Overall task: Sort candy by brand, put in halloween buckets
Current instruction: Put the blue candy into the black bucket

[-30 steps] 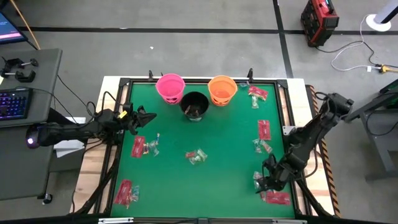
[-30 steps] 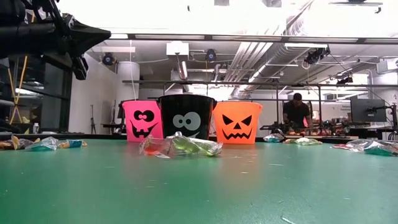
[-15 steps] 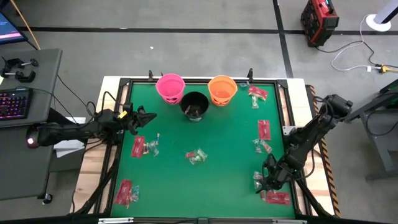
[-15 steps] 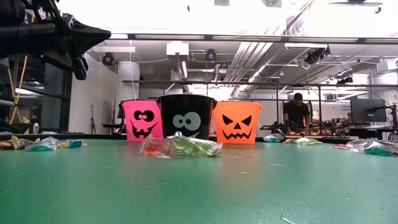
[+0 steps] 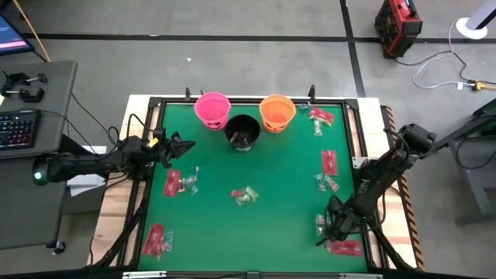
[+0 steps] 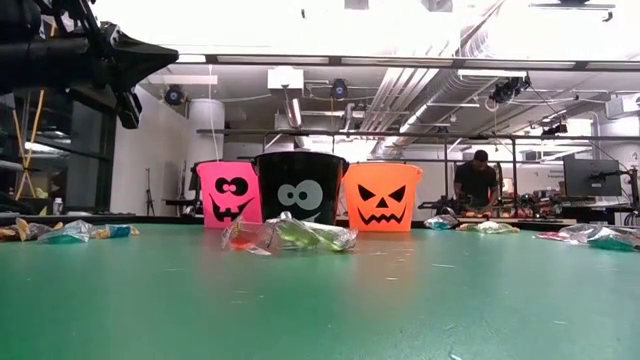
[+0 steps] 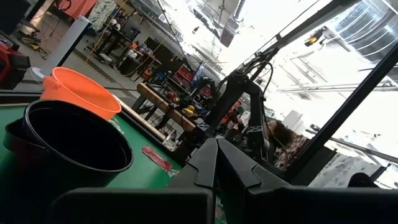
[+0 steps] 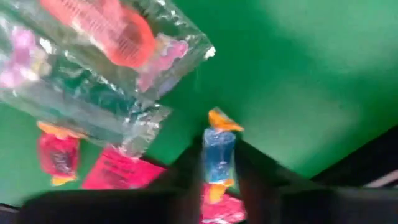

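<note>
Right gripper (image 5: 323,235): low at surface's (image 5: 271,170) near right corner, fingers pinching a blue-wrapped candy (image 8: 218,152).
Left gripper (image 5: 184,145): raised near pink bucket (image 5: 211,108), fingers pressed together.

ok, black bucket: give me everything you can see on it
The black bucket is a small round pail, apparently plastic, standing upright with its mouth open, near the far edge of the green table. It sits between the pink bucket and orange bucket, slightly nearer the table's middle. The low view shows a cartoon face on its side: two pale round eyes and a mouth. Something small lies inside; what it is cannot be told. Neither gripper touches it; the left gripper hovers nearby.
</note>
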Tool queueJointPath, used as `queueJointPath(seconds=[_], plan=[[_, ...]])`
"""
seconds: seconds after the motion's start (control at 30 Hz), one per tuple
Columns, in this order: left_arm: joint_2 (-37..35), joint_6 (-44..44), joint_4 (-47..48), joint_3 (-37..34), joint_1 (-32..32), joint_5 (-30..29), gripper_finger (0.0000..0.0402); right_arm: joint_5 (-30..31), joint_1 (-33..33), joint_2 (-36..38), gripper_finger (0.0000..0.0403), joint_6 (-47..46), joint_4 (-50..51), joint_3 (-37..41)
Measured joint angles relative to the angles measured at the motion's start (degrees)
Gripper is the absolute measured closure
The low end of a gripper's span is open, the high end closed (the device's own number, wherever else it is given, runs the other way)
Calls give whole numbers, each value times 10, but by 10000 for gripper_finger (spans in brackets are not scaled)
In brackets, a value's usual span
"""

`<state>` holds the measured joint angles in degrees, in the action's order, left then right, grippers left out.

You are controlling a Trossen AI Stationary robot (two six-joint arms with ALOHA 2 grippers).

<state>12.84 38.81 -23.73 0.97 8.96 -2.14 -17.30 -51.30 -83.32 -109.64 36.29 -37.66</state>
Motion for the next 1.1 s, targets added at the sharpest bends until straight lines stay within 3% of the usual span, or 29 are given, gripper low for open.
queueJointPath(seconds=[0.07, 0.17, 0.27, 0.37, 0.47, 0.53, 0.73, 0.9, 1.1], plan=[[0, 0, 0, 0, 0, 0, 401, 13, 6, 2, 380, 35, 41, -24], [0, 0, 0, 0, 0, 0, 401, 14, 22, 16, 370, 73, 78, -70], [0, 0, 0, 0, 0, 0, 401, 47, 43, 40, 386, 104, 160, -123], [0, 0, 2, 0, 0, 0, 401, 124, 73, 68, 388, 139, 237, -181], [0, 0, 2, 0, 0, 0, 401, 241, 111, 91, 384, 196, 244, -216], [0, 0, 2, 0, 0, 0, 401, 283, 152, 98, 386, 250, 204, -223], [0, 0, 2, 0, 0, 0, 401, 290, 295, 57, 388, 456, 48, -207], [0, 0, 2, 0, 0, 0, 401, 307, 419, 10, 384, 601, -186, -206], [0, 0, 4, 0, 0, 0, 401, 318, 547, -49, 376, 677, -414, -206]])
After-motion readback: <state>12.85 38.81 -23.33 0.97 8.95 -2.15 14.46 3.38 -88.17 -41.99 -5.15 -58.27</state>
